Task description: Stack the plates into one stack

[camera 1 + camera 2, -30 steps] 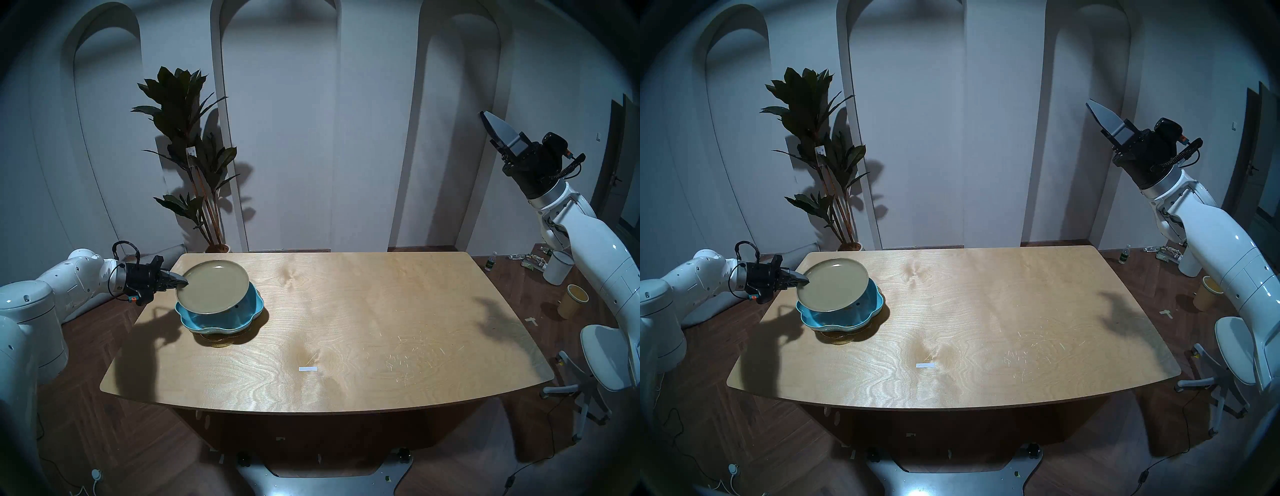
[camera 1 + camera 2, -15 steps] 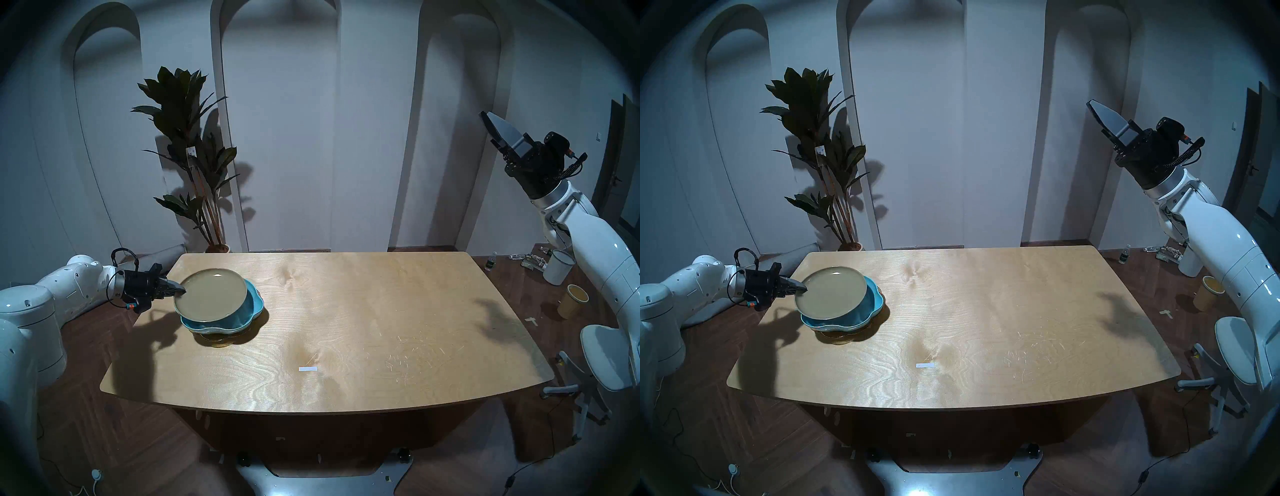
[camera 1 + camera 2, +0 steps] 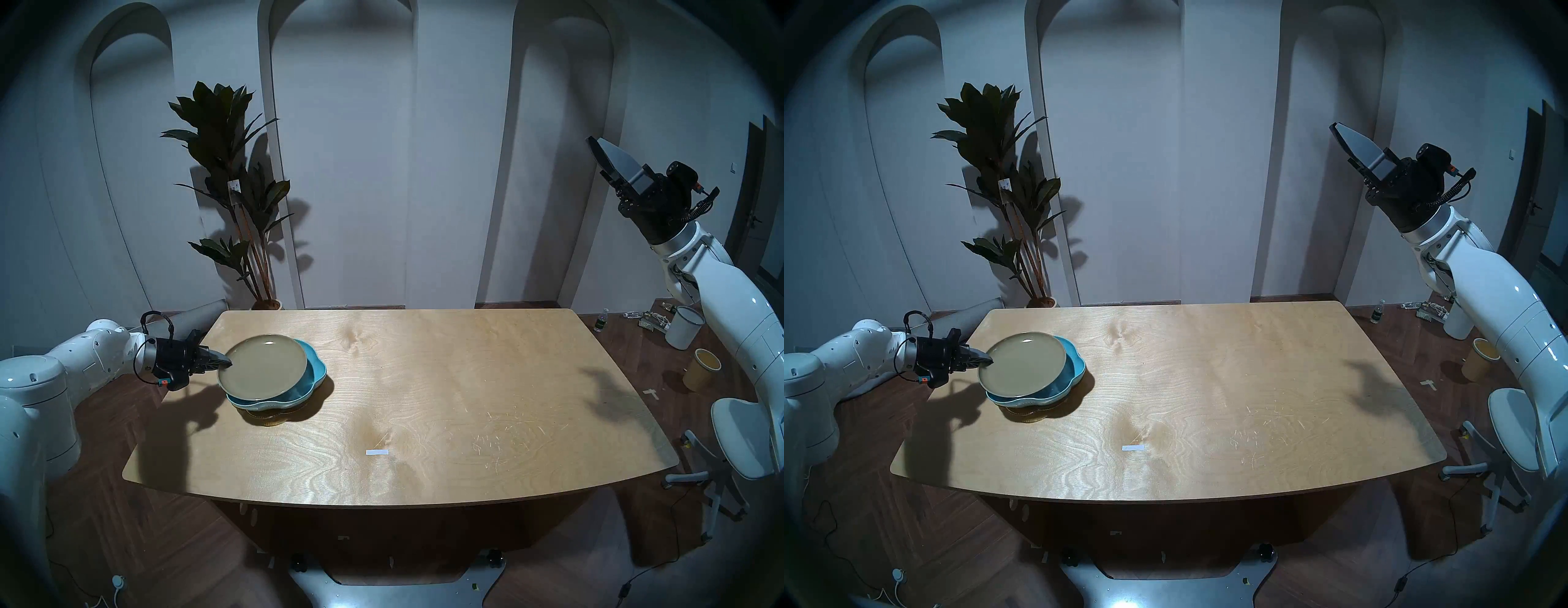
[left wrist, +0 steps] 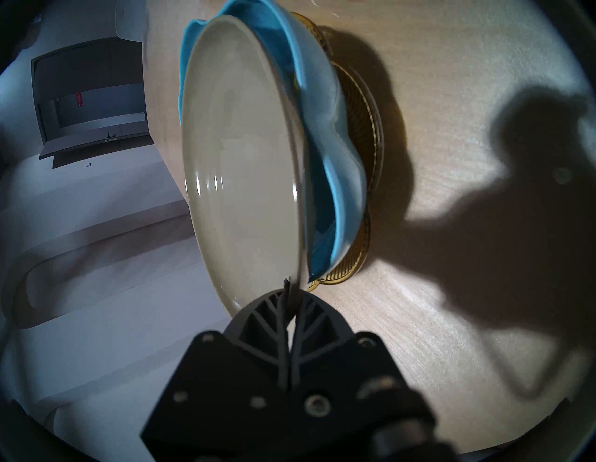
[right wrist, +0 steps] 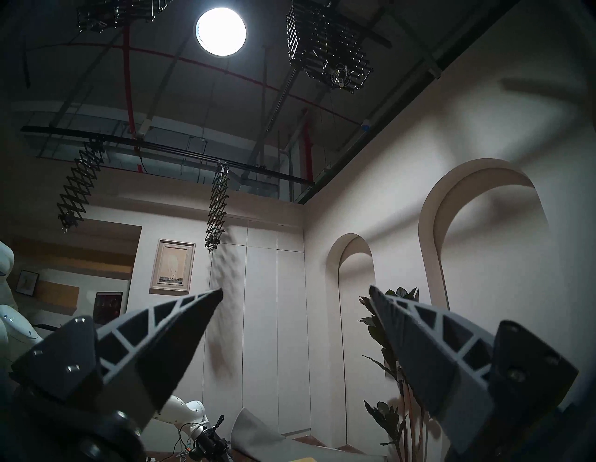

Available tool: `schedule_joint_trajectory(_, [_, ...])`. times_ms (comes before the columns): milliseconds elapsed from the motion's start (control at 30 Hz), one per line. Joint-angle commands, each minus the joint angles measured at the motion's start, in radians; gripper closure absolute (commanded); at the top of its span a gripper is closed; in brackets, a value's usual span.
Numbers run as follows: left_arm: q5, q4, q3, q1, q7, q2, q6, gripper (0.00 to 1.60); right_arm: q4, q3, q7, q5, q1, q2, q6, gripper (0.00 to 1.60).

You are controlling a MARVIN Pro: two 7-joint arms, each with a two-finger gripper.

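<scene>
At the table's far left, my left gripper [image 3: 227, 362] [image 3: 988, 361] [image 4: 288, 290] is shut on the left rim of the olive-beige plate [image 3: 262, 366] [image 3: 1022, 361] [image 4: 238, 155]. That plate hangs slightly tilted just over the sky-blue lobed plate [image 3: 313, 372] [image 3: 1073, 367] [image 4: 325, 106]. The blue plate rests on the amber ribbed glass plate [image 3: 271, 418] [image 3: 1030, 415] [image 4: 367, 135], which lies on the table. My right gripper [image 3: 604, 155] [image 3: 1346, 142] [image 5: 295, 293] is raised high at the far right, open and empty, pointing up toward the wall.
The wooden table [image 3: 424, 403] carries a small white label [image 3: 377, 452] near its front middle. A potted plant [image 3: 237, 187] stands behind the far left corner. On the floor to the right are a white bucket [image 3: 684, 327], a yellow cup [image 3: 702, 368] and a stool [image 3: 740, 437].
My left gripper has lowered the olive-beige plate toward the blue plate and shifted it slightly right. The right arm has barely moved.
</scene>
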Motion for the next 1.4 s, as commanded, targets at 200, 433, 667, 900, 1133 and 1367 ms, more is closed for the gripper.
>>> schedule_joint_trajectory(200, [-0.001,-0.057,0.005,-0.044,0.102,0.038,0.001,1.32,0.003,0.009,0.010,0.009,-0.005,0.003,-0.026,0.00])
schedule_joint_trajectory(433, [-0.004,-0.084,0.002,-0.056,0.105,0.046,0.001,0.82,-0.003,0.008,0.012,0.015,-0.018,0.004,-0.042,0.00])
schedule_joint_trajectory(667, [0.005,-0.099,0.004,-0.066,0.107,0.047,0.001,0.20,-0.004,0.009,0.013,0.015,-0.019,0.001,-0.049,0.00])
schedule_joint_trajectory(900, [-0.002,-0.074,-0.013,-0.089,0.082,0.031,0.001,0.00,-0.012,0.003,0.005,0.012,-0.017,-0.011,-0.054,0.00])
schedule_joint_trajectory(1133, [-0.053,-0.057,-0.076,-0.139,0.065,0.011,0.001,0.00,-0.021,-0.003,-0.004,0.009,-0.014,-0.022,-0.055,0.00])
schedule_joint_trajectory(1367, [-0.165,-0.028,-0.191,-0.159,0.074,-0.035,0.037,0.00,-0.029,-0.007,-0.019,0.006,-0.011,-0.033,-0.057,0.00])
